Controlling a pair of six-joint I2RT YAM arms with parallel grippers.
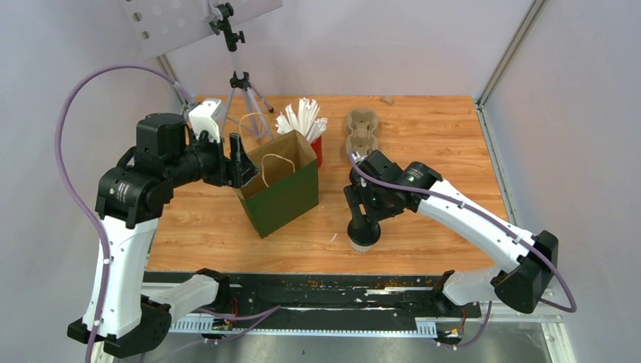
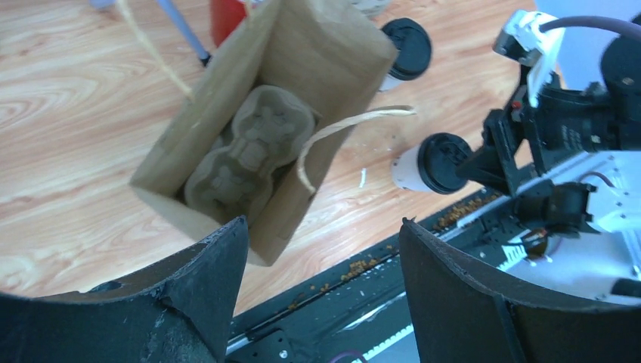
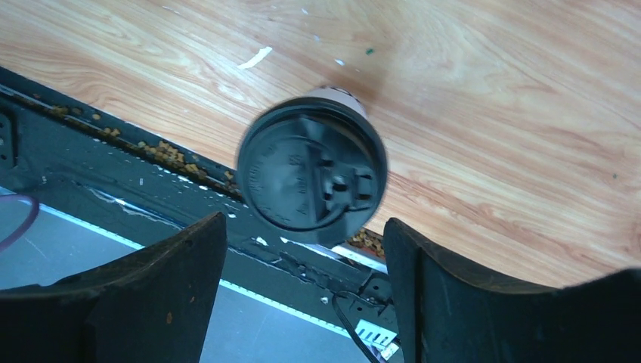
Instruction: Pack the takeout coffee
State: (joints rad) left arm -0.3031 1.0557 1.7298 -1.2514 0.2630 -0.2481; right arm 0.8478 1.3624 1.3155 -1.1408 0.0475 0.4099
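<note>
Tabletop [image 1: 423,151]; cup [image 1: 363,243] seemingly half-hidden under right fingers [image 3: 469,302]

pulp tray [image 1: 361,130] (beige) beside red straw cup [image 1: 317,150]

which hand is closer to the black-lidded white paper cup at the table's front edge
Right. The right hand hangs open directly over the black-lidded white paper cup; the left hand is off to its left, at the open top of the green paper bag.

White paper cup [image 2: 435,162], black lid, upright at bench [image 2: 75,113] 6 o'clock edge; identical second cup [image 2: 406,49] upright at its 12 o'clock.
</note>
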